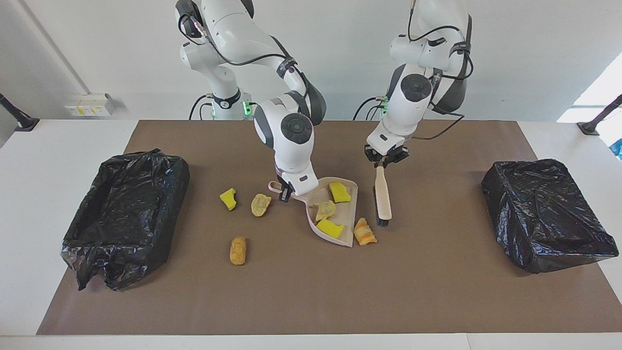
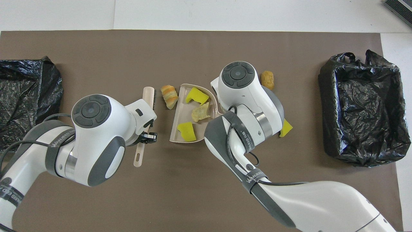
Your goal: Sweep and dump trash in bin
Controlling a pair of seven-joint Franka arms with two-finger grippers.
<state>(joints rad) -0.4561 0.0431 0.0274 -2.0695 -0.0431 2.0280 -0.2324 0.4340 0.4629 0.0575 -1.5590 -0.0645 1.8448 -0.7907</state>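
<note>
My right gripper (image 1: 286, 191) is shut on the handle of the beige dustpan (image 1: 348, 214), which rests on the mat; in the overhead view the dustpan (image 2: 179, 112) shows but my arm hides this gripper. In the pan lie two yellow sponge chunks (image 1: 339, 191) (image 1: 329, 228) and a tan lump (image 1: 325, 210). My left gripper (image 1: 384, 163) (image 2: 146, 137) is shut on the beige brush (image 1: 383, 194), bristles low beside the pan's open edge. An orange-striped piece (image 1: 364, 232) lies between the bristles and the pan. A yellow chunk (image 1: 228, 198), a tan lump (image 1: 260, 204) and an orange-brown lump (image 1: 238, 250) lie toward the right arm's end.
An open bin lined with a black bag (image 1: 126, 214) (image 2: 363, 106) stands at the right arm's end of the brown mat. A box wrapped in a black bag (image 1: 544, 214) (image 2: 25, 96) stands at the left arm's end.
</note>
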